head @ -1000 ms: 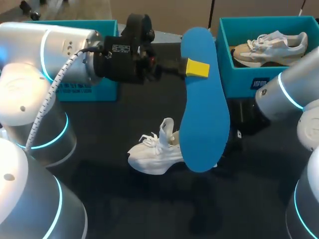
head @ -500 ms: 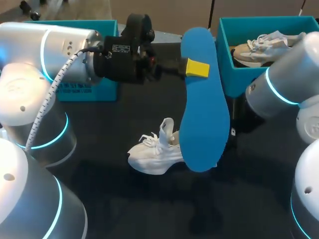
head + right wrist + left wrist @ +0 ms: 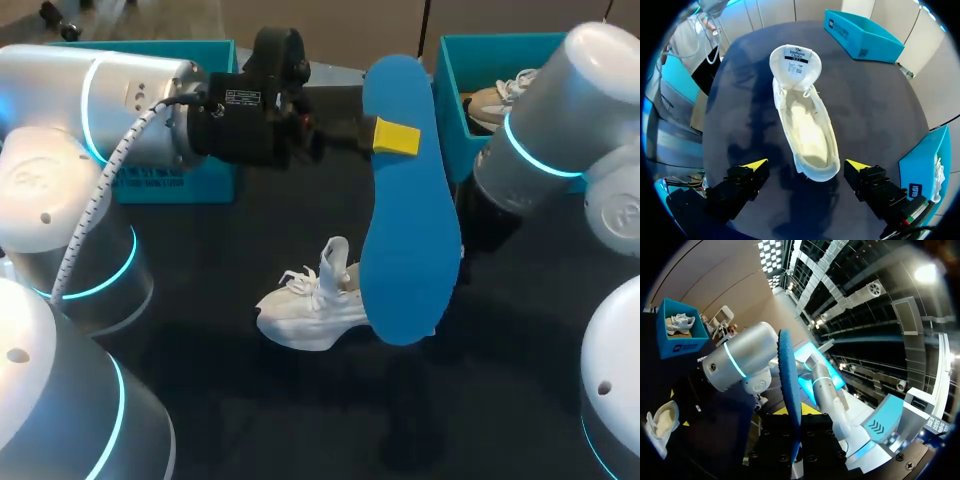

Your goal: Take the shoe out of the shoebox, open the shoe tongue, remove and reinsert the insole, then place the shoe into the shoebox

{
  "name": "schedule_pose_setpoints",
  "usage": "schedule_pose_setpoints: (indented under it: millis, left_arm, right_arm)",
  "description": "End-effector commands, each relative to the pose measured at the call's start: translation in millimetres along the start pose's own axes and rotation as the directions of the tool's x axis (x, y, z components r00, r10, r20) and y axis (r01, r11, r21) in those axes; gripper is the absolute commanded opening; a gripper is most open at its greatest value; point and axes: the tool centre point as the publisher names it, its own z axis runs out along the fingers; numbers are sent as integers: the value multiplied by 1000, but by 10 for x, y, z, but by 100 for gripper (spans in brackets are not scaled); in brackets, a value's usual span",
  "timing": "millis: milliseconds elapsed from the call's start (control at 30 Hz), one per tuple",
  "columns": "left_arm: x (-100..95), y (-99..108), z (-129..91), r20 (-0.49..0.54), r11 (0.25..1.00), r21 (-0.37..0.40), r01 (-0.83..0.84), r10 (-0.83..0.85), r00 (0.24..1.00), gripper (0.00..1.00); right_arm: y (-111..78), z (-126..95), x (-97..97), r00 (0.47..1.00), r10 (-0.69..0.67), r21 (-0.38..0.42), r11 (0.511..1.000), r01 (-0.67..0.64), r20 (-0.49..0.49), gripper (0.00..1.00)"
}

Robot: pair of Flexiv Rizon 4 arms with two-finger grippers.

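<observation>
Teal shoeboxes [image 3: 452,120]: two. Pale shoes [image 3: 310,305]: two. Blue insole [image 3: 410,200]: one.

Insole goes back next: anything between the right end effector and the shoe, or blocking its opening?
Nothing visible: the shoe lies tongue back, opening bare, directly ahead of the open right end effector. The left end effector holds the insole.

My left gripper [image 3: 396,136] has the blue insole [image 3: 412,230] pinched near its upper end, a yellow tip showing flat on its face, and the insole hangs upright over the dark table [image 3: 250,410]. Below it the white shoe [image 3: 305,305] sits on the table, tongue lifted, heel end hidden behind the insole. My right arm [image 3: 560,130] crosses in front of the right shoebox [image 3: 450,90], its far end lost behind the insole. A second teal box [image 3: 170,185] sits behind my left arm.
</observation>
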Motion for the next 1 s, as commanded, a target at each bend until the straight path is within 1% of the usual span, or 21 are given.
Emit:
schedule_pose_setpoints:
  millis: [33, 200, 467, 667, 1000]
  left_arm:
    - [-7, 9, 16, 0, 1000, 2, 0, 0, 1000, 0]
    - [-7, 9, 16, 0, 1000, 2, 0, 0, 1000, 0]
    - [-7, 9, 16, 0, 1000, 2, 0, 0, 1000, 0]
    - [-7, 9, 16, 0, 1000, 2, 0, 0, 1000, 0]
    - [-7, 9, 16, 0, 1000, 2, 0, 0, 1000, 0]
  right_arm:
    - [51, -15, -6, 1000, 4, 87, 996, -4, -7, 100]
    - [87, -40, -10, 1000, -14, 90, 996, 15, -8, 100]
    - [142, -41, -53, 994, -110, 112, 988, 110, -9, 100]
    - [171, 0, -62, 991, -131, 98, 986, 134, -32, 100]
    - [171, 0, -62, 991, -131, 98, 986, 134, -32, 100]
